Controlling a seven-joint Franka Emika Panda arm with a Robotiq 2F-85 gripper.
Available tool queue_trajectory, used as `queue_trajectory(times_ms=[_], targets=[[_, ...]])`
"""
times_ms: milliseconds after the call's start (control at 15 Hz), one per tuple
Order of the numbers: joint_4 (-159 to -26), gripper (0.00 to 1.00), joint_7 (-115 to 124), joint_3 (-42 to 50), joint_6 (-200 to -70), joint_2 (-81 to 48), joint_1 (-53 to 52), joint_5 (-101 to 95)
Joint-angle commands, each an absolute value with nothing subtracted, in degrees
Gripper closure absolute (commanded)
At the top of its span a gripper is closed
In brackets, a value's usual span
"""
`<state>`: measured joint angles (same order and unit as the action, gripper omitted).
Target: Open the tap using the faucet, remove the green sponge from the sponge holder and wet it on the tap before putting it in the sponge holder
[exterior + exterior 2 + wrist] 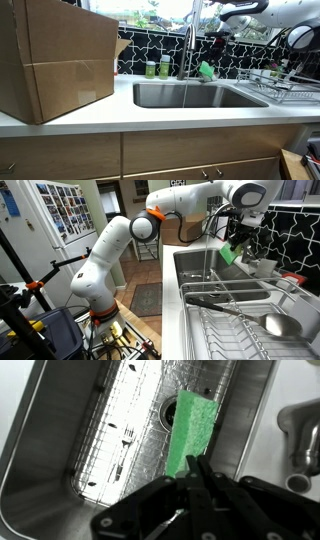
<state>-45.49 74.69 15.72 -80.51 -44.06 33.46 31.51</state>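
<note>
One green sponge (192, 420), one end clamped in the gripper (198, 464), rest jutting beyond it, above the sink (250, 430)

Tap (189, 40) beside pincer (196, 464); sink basin (160, 96) open below.

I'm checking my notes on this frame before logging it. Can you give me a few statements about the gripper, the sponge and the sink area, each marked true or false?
1. The gripper is shut on the green sponge. True.
2. A fork lies in the sink. True.
3. The green sponge lies on the sink floor. False: it is held in the air above the sink.
4. The cardboard box stands in the sink. False: it stands on the counter beside the sink.
</note>
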Motion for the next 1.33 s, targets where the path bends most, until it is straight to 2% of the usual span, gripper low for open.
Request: queue_trajectory(times_ms=[0,667,1267], targets=[[-44.45,0.99,70.86,18.34,-84.63,-43.48,32.36,26.23],[-43.01,0.99,63.22,20.42,-103.81,-47.64,33.19,20.48],[-42.88,0.99,59.60,19.73,-103.74,-50.60,33.23,20.68]])
